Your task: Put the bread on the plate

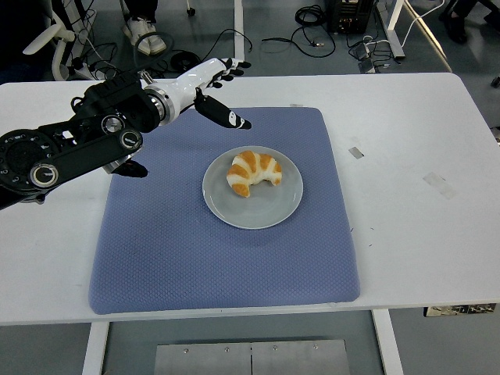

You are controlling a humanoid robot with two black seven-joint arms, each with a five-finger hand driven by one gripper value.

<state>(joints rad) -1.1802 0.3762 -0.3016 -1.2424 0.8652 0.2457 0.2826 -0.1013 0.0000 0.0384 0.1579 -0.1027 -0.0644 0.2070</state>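
The blue mat [223, 250] lies on the white table [406, 234], w/ the gray plate [252, 187] on the mat's far half. The bread [253, 172], a croissant shape, sits on the plate, a bit toward the plate's far-left side. Nothing touches it. Up and left of the plate, the left hand [212, 92] hangs over the mat's far-left corner, well apart from the bread. Its fingers [233, 68] are spread and hold nothing; the thumb points toward the plate. No words or labels can be read anywhere.
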